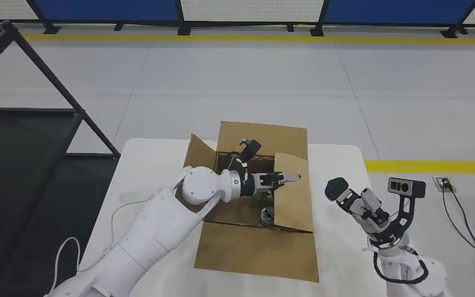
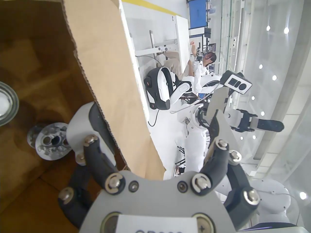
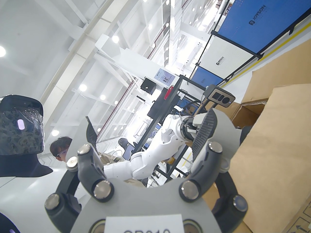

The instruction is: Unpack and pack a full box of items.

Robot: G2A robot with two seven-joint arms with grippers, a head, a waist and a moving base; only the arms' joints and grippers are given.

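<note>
An open cardboard box [image 1: 256,256] sits on a white table [image 1: 148,160], three of its flaps folded outward and the right one standing up. The left arm reaches over the box from the robot's side, and the left gripper [image 2: 150,103] is at the flap on the box's right side [image 1: 295,197]. Its jaws are spread wide and straddle this flap: one finger [image 2: 82,122] is inside the box, the other finger [image 2: 218,112] is outside it, and the corrugated edge of the flap runs up between them. The jaws are not closed on the cardboard, and whether the inner finger touches the flap cannot be told.

On the floor of the box, just beside the inner finger, lies a round metal part [image 2: 49,143] with a hole in its middle. A second item with a round metal rim [image 2: 6,105] lies a little farther along the box floor. Neither is between the jaws.

The right gripper [image 3: 150,120] hovers above the table, to the right of the box and apart from it, tilted upward. Its jaws are spread wide with nothing between them
</note>
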